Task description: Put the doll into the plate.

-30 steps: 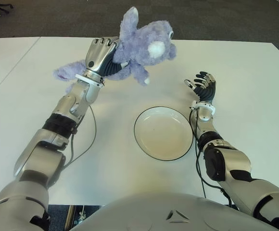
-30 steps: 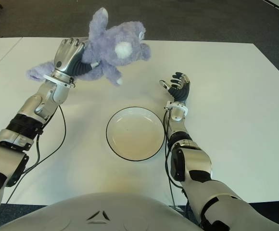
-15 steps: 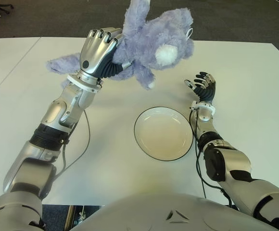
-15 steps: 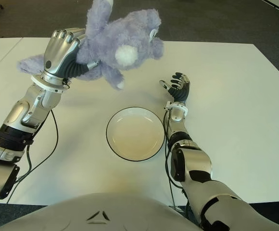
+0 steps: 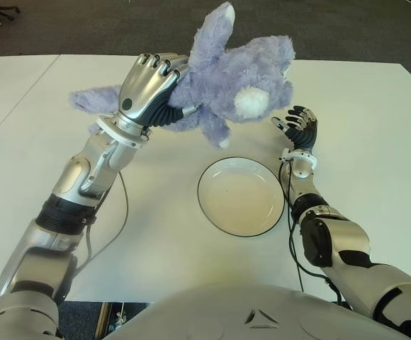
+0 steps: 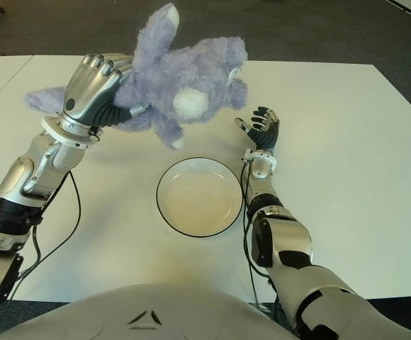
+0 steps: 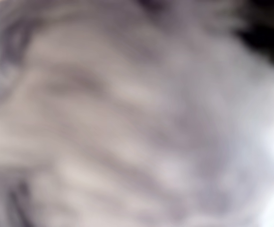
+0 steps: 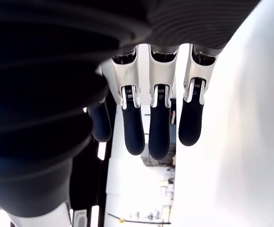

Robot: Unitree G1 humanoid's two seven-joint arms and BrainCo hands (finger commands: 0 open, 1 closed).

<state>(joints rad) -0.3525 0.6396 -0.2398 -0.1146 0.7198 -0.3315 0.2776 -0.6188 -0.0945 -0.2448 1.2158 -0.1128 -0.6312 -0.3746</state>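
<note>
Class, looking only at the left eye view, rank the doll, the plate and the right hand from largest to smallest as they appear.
1. The doll, held up off the table by the left hand; it sits nearer the camera, which may enlarge it.
2. The plate, empty on the table.
3. The right hand, open beside the plate's right.

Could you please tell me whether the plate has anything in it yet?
Empty. The plate shows only its bare white inside, while the doll is held up in the left hand, beyond the plate's far rim. The right hand holds nothing.

Blurred purple doll (image 7: 127, 118) fur fills the left wrist view.
</note>
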